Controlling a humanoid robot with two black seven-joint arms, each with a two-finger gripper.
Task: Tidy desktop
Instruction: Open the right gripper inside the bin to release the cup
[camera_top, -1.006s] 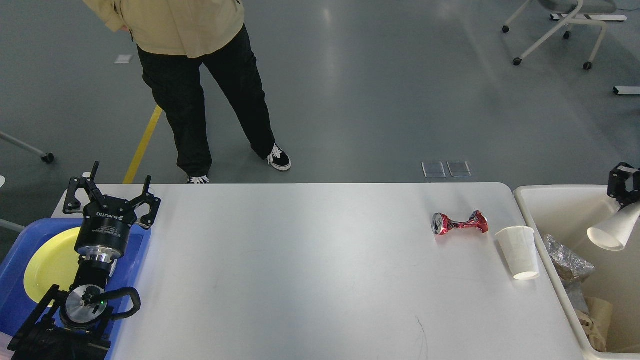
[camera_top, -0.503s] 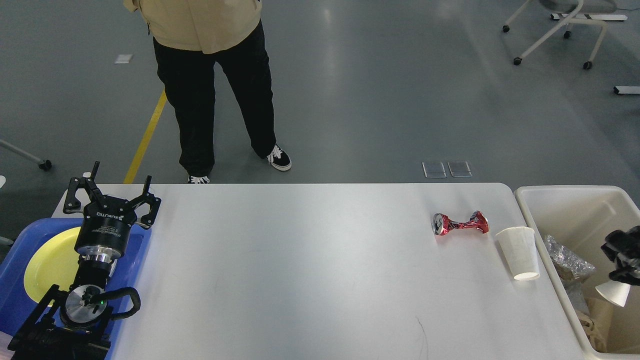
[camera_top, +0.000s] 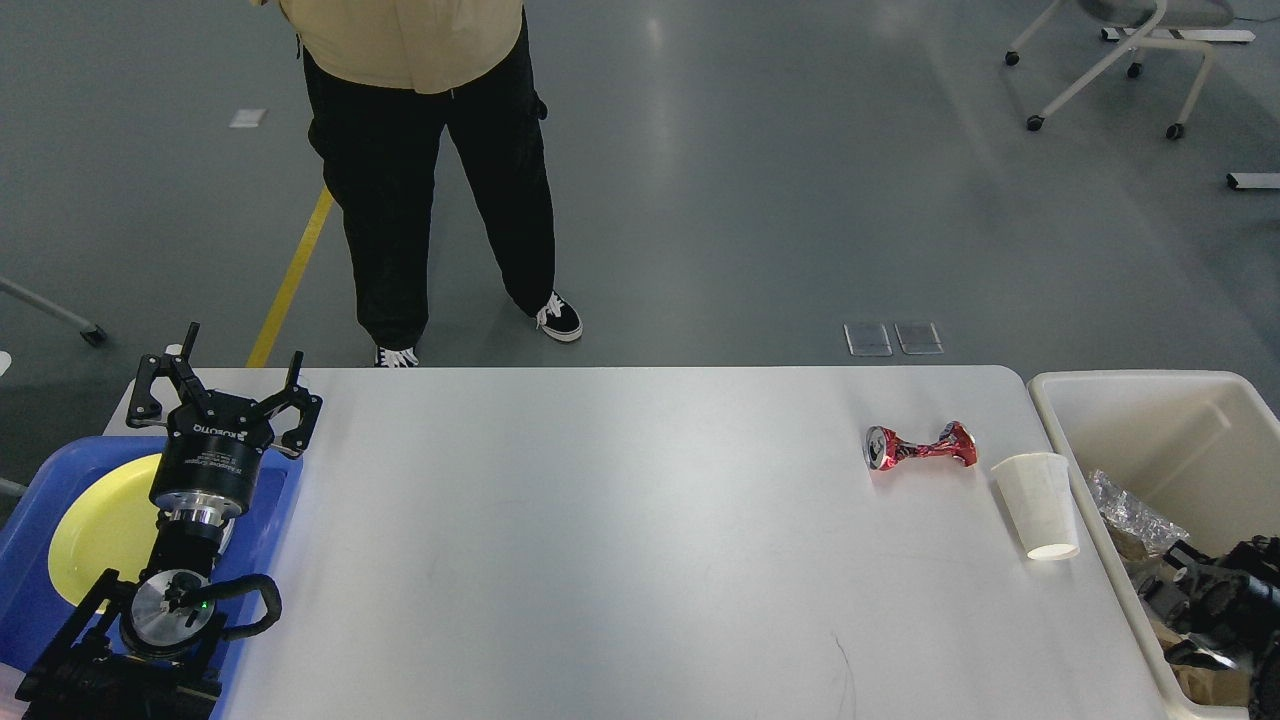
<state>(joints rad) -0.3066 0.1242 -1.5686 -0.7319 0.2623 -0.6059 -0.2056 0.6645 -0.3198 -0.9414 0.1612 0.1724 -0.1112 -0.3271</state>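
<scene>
Disposal step in hand: right gripper (camera_top: 1185, 655) low inside cream bin (camera_top: 1060, 400), finger state indeterminable; left gripper (camera_top: 222, 385) spread over blue tray (camera_top: 285, 500); next, paper cup (camera_top: 1040, 503) and crushed red can (camera_top: 918, 446) on counter (camera_top: 600, 520).

A person in black trousers (camera_top: 440, 180) stands at 11 o'clock. A crushed red can (camera_top: 918, 446) lies beside a white paper cup (camera_top: 1040, 503) at 3 o'clock.
</scene>
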